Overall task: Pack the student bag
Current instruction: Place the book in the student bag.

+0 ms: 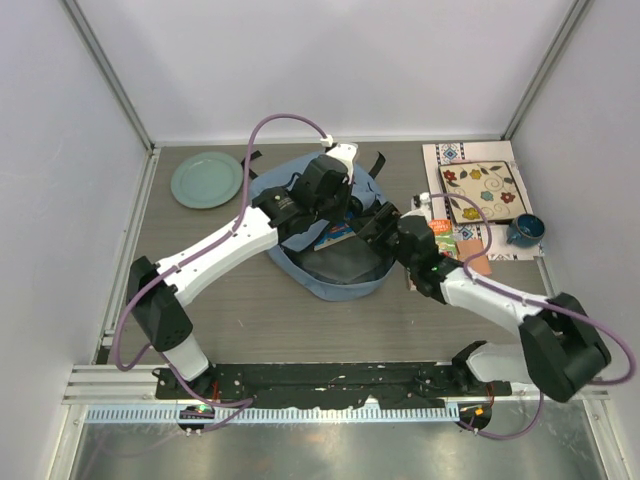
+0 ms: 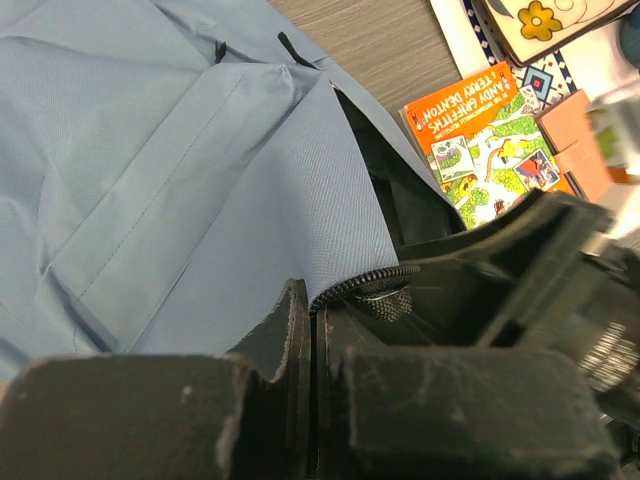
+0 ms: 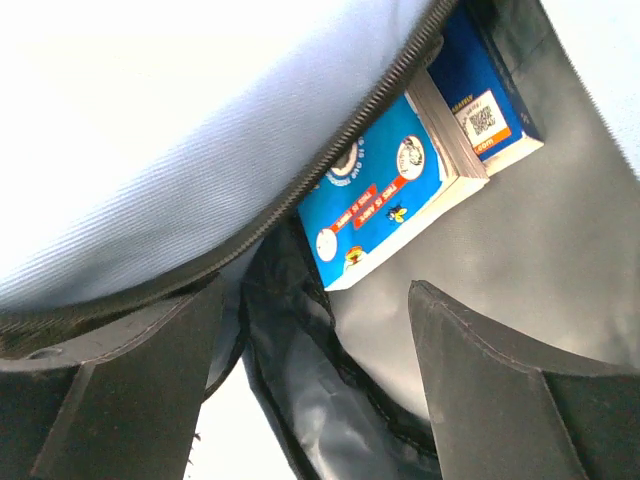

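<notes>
Left wrist view: noted left claw [image 2: 312, 310] clamped shut on zipper edge of student bag [image 2: 180, 150], lying mid-worktop [image 2: 390, 40]. Beyond it, read "ANDY GRIFFITHS" and "TERRY DENTON" on orange book [image 2: 480, 140]. Right wrist view: found right claw [image 3: 318, 300] spread wide, gripping nothing, at bag mouth; blue book [image 3: 385, 190] inside, lettering too small to read.

student bag [image 2: 150, 150] dusty light blue, dark zipper [image 3: 350, 130], black lining [image 3: 540, 250]; book inside [image 3: 385, 190] bright blue w/ white round badges; second book [image 2: 485, 130] orange/green cartoon cover; plate [image 1: 207, 179] pale green; mug [image 1: 524, 231] dark blue
</notes>
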